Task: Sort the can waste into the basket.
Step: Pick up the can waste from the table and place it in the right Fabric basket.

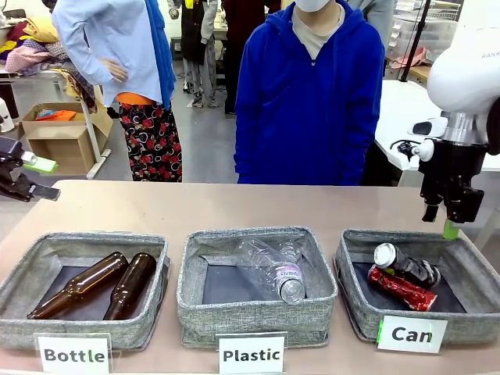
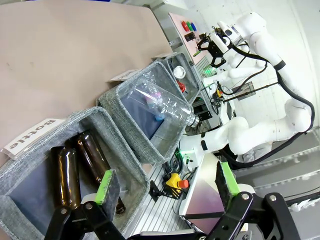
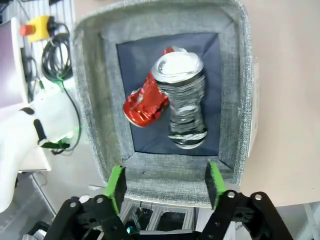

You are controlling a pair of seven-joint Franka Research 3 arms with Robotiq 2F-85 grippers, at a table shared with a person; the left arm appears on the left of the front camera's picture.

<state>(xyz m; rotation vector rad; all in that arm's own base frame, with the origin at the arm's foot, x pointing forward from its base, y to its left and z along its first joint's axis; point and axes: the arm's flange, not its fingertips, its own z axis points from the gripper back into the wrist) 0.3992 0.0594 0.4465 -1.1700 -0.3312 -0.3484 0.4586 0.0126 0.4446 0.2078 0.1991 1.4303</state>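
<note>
The grey woven basket [image 1: 469,324] with the "Can" sign stands at the front right. In it lie both cans: the shiny red can [image 1: 402,287] and, resting partly over it, the black and silver can [image 1: 406,264]. My right gripper [image 1: 451,226] hangs open just above the basket's far rim, nothing between its fingers. From its wrist view the gripper [image 3: 165,182] looks straight down at the basket [image 3: 95,100], the red can [image 3: 145,102] and the silver can [image 3: 182,100]. My left gripper [image 1: 47,178] is off at the table's far left, open [image 2: 166,182] and holding nothing.
The middle basket [image 1: 258,316], signed "Plastic", holds a clear plastic bottle [image 1: 277,269]. The left basket [image 1: 78,328], signed "Bottle", holds two brown glass bottles [image 1: 105,285]. A person in a blue hoodie [image 1: 308,101] stands at the far edge. Bare tabletop [image 1: 234,207] lies behind the baskets.
</note>
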